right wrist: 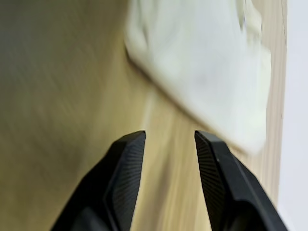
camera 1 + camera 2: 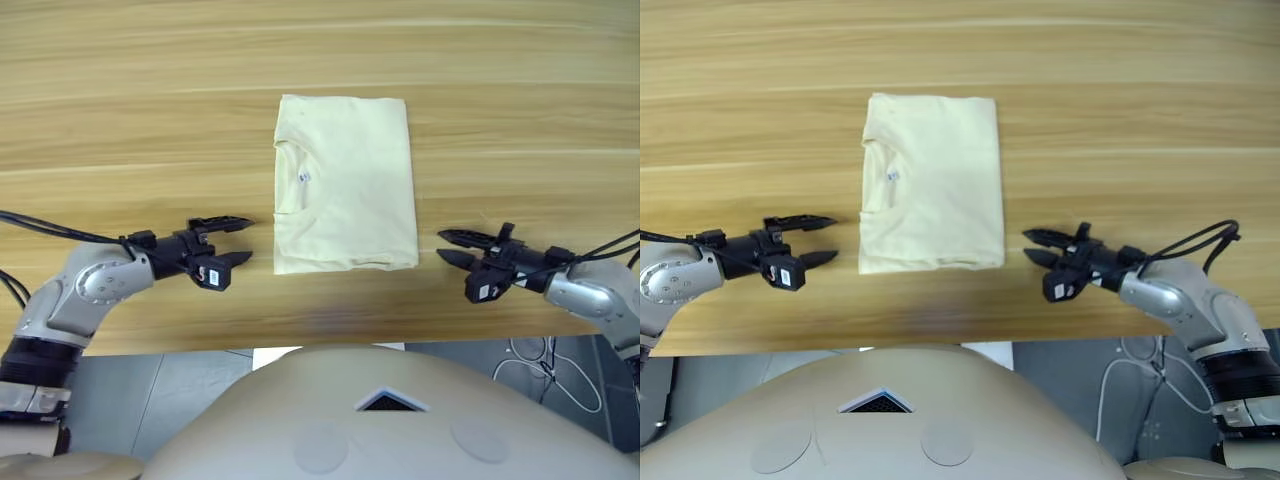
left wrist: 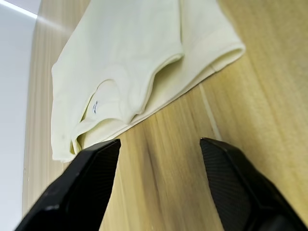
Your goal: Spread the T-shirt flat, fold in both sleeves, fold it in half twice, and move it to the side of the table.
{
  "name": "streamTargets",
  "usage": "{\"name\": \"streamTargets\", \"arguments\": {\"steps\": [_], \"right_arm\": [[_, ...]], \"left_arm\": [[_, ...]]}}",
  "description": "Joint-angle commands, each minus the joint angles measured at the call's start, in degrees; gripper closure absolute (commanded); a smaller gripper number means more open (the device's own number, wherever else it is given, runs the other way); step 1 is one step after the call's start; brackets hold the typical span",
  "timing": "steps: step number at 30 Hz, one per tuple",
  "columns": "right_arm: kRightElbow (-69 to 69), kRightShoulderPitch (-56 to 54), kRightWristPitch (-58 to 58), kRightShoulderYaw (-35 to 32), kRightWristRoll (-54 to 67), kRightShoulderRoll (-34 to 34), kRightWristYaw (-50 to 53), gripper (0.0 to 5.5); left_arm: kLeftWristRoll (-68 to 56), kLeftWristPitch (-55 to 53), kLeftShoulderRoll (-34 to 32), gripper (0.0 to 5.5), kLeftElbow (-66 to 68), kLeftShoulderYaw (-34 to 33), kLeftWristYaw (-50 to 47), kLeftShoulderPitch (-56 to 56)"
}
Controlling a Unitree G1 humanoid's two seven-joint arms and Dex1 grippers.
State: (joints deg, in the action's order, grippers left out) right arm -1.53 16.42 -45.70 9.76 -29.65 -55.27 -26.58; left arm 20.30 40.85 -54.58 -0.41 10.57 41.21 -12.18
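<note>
Left eye view: T-shirt folded narrow, centre frame. The left gripper and right gripper flank its lower edge, the left open, the right part open, both empty. Next, probably: pinch the corners, fold again.

- I see a small white neck label inside the collar of the T-shirt. It carries a blue mark, too small for me to read, even in the left wrist view.
- A white sticker sits on the body of the left gripper, with a dark character on it that I can't make out for certain.
- The right gripper wears a similar white tag with dark print, also too small for me to read.
</note>
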Motion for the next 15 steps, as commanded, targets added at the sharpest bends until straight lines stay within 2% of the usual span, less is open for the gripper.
{"name": "streamTargets", "arguments": {"steps": [1,2,9,15], "right_arm": [[-0.10,-1.43,0.53,0.79,0.79,-0.20,-1.64,3.60],[-0.24,-1.70,0.90,0.61,0.93,-0.29,-1.88,3.60],[-1.09,-2.08,0.95,1.34,1.82,-0.34,-3.30,2.45],[0.54,-4.69,0.56,4.70,1.18,1.53,-4.37,2.45]], "left_arm": [[1.97,0.12,-0.96,2.40,1.93,4.42,3.59,0.65],[1.80,0.24,-0.60,2.40,1.94,5.32,3.83,1.21],[0.28,0.82,-0.67,2.36,2.19,8.11,3.70,2.27],[0.67,2.17,0.84,2.36,4.57,11.67,4.12,5.68]]}}
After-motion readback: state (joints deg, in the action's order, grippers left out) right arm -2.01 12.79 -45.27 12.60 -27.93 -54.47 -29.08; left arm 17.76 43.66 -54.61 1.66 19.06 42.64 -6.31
